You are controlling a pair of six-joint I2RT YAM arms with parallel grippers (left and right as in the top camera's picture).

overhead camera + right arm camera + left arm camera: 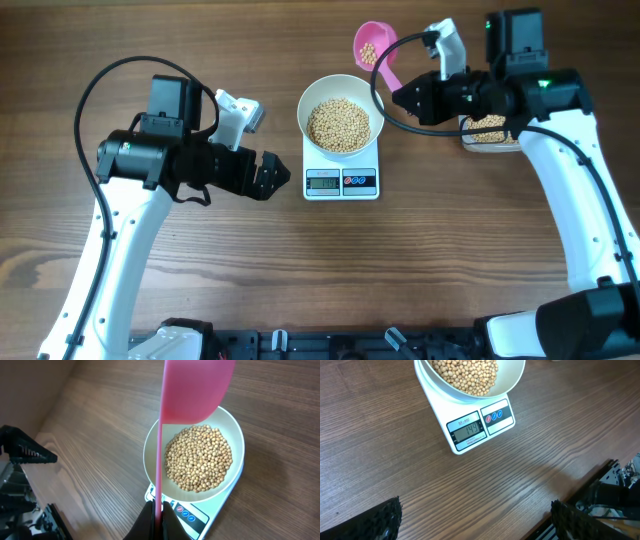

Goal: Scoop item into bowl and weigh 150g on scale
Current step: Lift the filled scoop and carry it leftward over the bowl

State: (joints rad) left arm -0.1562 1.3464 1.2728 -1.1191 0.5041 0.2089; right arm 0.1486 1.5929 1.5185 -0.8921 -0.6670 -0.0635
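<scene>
On a wooden table (200, 290), a clear tub (490, 133) of beans sits at the right, largely hidden under the right arm. A black cable (383, 75) loops from that arm across the handle of a pink scoop (374, 45). Nothing stands between the scoop and the white bowl (310, 100), which rests on the scale (341, 182) at mid-table, heaped with tan beans (338, 124). The scale's display appears to read 149, though the digits are small in the left wrist view.

The right claw (400, 97) is clamped tight on the scoop's thin handle. It holds the scoop, with a few beans in its cup, just past the bowl's far right rim.

The left claw (272, 178) is spread wide, holding and touching nothing. It hangs just beside the scale's left edge, with its fingers (384, 519) framing bare wood.
</scene>
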